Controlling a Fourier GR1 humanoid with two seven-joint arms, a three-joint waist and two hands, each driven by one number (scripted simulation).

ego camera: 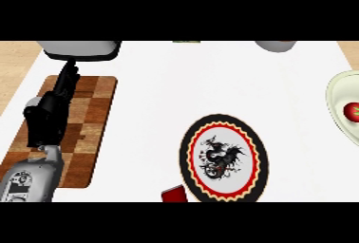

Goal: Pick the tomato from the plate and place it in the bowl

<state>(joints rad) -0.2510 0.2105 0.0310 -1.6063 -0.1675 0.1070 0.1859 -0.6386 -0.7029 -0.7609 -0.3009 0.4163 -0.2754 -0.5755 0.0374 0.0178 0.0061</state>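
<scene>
Head view shows the left hand over a wooden board, fingers straight and holding nothing. Far to its right, the tomato sits in the bowl; the plate lies between them, nearer the view's lower edge.

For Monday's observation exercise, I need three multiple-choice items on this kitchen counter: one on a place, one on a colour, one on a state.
1. Where does the tomato lie?
A. On the wooden board
B. In the pale dish at the right edge
C. On the patterned plate

2. What colours are on the patterned plate's rim?
A. Blue and white
B. Green and yellow
C. Red and black

3. What is the left hand doing?
A. Holding nothing, over the wooden board
B. Curled round the tomato
C. Pressing on the patterned plate

Answers:
1 B: the tomato sits inside the pale dish.
2 C: the patterned plate has a red zigzag band inside black.
3 A: the left hand is over the wooden board, its fingers round nothing.
</scene>
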